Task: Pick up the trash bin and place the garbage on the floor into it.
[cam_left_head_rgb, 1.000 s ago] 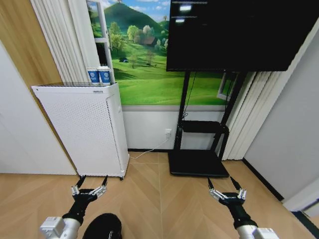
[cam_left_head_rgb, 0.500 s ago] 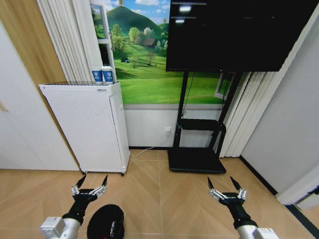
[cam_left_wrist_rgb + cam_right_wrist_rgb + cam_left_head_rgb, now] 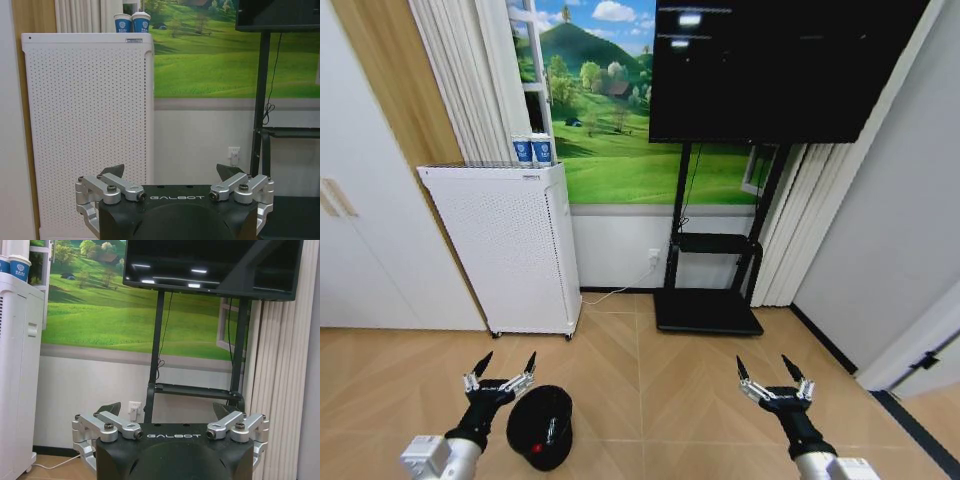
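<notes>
Trash bin (image 3: 541, 427): set on the wooden floor (image 3: 660, 390), mouth turned toward the camera, something red seen inside.
Left tool (image 3: 501, 371): held just beside the bin, fingers spread wide, nothing gripped.
Right tool (image 3: 768, 379): held well apart, spread wide, empty.
Room: white perforated cabinet (image 3: 507, 245), two cups (image 3: 531, 150) on top; black screen (image 3: 780, 65) on a stand.

The trash bin (image 3: 542, 426), small, round, black and smooth-sided, is standing upright on the wooden floor (image 3: 660, 400), its open mouth showing a small red scrap (image 3: 534, 448) lying inside it.
</notes>
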